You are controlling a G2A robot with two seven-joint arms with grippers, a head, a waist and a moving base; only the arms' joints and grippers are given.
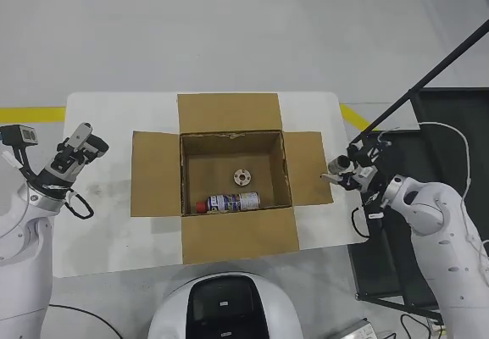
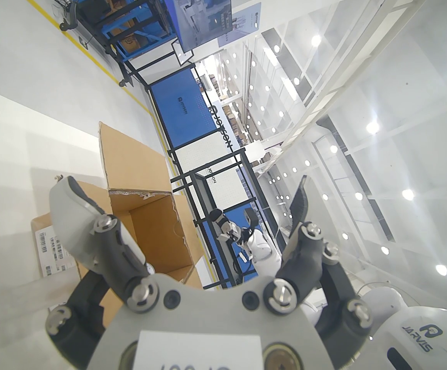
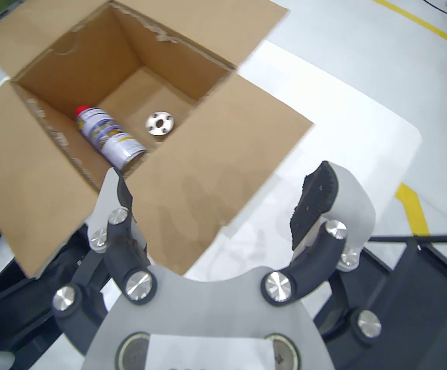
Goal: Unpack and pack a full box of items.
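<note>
**Left gripper**: fingers spread wide, nothing between them, touching nothing. It is above the 9 o'clock edge of the table, apart from the box's nearest flap.

**Right gripper**: fingers spread wide, empty, no contact seen. It is by the outer edge of the box's 3 o'clock flap, at the table's 3 o'clock edge.

**Box**: brown cardboard, at the middle of the table. All four flaps are folded out flat, at 12, 3, 6 and 9 o'clock. It lies between the two grippers, at 3 o'clock from the left one and at 9 o'clock from the right one.

**Spray can**: white body with a red cap, lying on its side on the box floor against the 6 o'clock wall. The cap points to 9 o'clock. It is well below both grippers and clear of each.

**Metal disc**: round and silver with a centre hole, flat on the box floor near the middle. It is at 12 o'clock from the can, near it but apart.

**Black frame**: stands off the table's 3 o'clock side, beyond the right gripper.
</note>
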